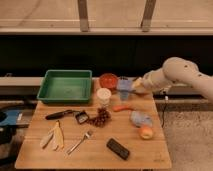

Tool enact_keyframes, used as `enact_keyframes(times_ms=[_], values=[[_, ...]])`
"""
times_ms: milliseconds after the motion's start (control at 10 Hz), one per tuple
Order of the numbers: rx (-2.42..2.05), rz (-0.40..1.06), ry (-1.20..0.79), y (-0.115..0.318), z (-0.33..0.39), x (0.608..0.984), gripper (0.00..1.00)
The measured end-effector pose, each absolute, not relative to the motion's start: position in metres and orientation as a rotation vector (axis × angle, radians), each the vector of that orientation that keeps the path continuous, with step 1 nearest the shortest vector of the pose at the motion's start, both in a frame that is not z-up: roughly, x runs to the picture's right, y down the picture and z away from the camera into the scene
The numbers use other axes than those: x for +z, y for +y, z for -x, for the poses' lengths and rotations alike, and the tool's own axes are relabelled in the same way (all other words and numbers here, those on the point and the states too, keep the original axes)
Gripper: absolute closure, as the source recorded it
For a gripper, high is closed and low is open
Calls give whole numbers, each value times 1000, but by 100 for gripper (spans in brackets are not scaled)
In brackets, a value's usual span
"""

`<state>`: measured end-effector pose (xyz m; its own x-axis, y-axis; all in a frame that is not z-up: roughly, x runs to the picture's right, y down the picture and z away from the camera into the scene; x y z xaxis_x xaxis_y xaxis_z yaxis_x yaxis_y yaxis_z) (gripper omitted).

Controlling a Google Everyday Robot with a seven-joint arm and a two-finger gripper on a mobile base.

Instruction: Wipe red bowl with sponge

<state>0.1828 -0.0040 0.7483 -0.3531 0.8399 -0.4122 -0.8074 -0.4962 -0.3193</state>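
Sponge (123, 89) gripped in closed gripper (132, 87), just right of red bowl (108, 80); wiping judged not yet started.

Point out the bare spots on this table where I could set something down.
Bare wood: the front right corner of the table, past the black block and below the round fruit; also the centre, between grapes and grey cloth. Crowded: the back edge, where the gripper, shut, hangs near the red bowl and white cup.
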Motion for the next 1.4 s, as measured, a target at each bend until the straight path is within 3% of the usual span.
enact_keyframes(times_ms=[500, 1400], values=[[1979, 726, -151, -11, -175, 752, 100], [1828, 562, -78, -57, -158, 799, 100]])
